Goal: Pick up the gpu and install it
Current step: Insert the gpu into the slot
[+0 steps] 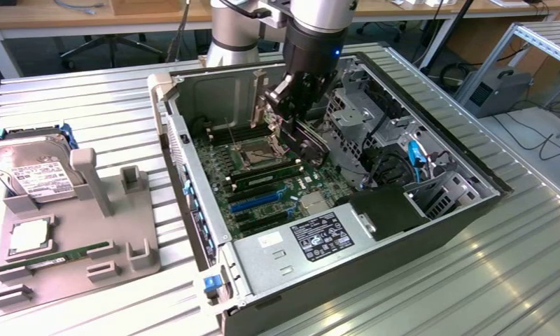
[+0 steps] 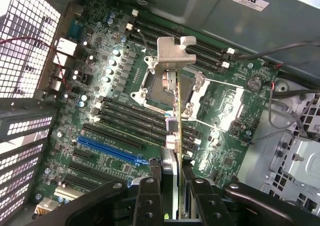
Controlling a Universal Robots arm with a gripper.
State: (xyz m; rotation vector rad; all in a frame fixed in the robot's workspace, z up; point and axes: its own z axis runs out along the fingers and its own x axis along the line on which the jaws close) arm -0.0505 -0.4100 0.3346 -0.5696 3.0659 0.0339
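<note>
inside the open computer case [image 1: 182, 140], the gpu [image 2: 176, 110] hangs clear above the motherboard [image 2: 230, 116], its silvery bracket [image 2: 175, 50] at the end away from the wrist. the gripper [image 2: 175, 201] has its fingers [image 2: 149, 198] clamped on the card's two faces near the middle. from the wrist, the card's line crosses the cpu socket [image 2: 160, 93] and the black slots [image 2: 125, 118], with the blue slot [image 2: 107, 148] to one side; which slot lies beneath i cannot tell. doing this well, i judge, means bringing the card's edge parallel to a slot, squaring the bracket to the case wall and pressing evenly. at the exterior view's left, a hard drive [image 1: 33, 175] and memory stick [image 1: 70, 253] rest on a grey tray [image 1: 121, 262].
</note>
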